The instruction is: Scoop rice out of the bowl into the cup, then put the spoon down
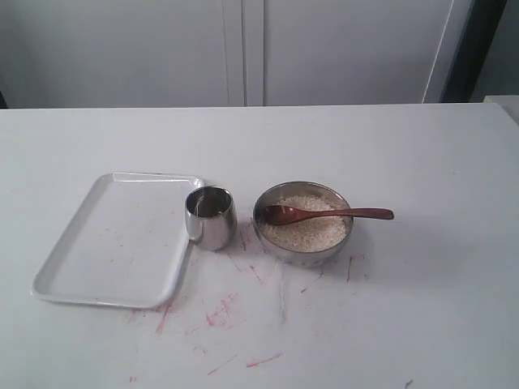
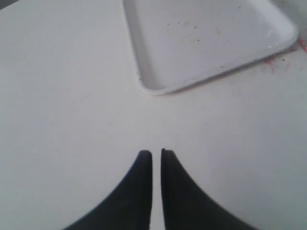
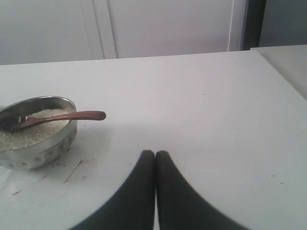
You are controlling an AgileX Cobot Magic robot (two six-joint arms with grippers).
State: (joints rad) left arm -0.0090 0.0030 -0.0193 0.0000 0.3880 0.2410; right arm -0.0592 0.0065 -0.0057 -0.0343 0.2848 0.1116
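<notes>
The steel bowl [image 1: 276, 240] sits mid-table, filled with off-white rice [image 1: 312, 231]. Across it lies the wooden spoon [image 1: 340, 214], scoop on the rice, handle sticking out over the right rim. Just left of the bowl stands the small steel cup [image 1: 211, 217]. The right wrist view shows the bowl [image 3: 45, 146], its rice [image 3: 33, 129] and the spoon [image 3: 72, 116], well apart from my right gripper [image 3: 155, 153], which is shut on nothing. My left gripper [image 2: 156, 153] is shut but for a thin slit, empty, over bare table. Neither gripper appears in the exterior view.
A white rectangular tray [image 1: 122, 239] lies left of the cup, its corner [image 2: 201, 48] showing in the left wrist view. Red marks [image 1: 223, 312] stain the table in front of the bowl. A white cabinet wall stands behind the table.
</notes>
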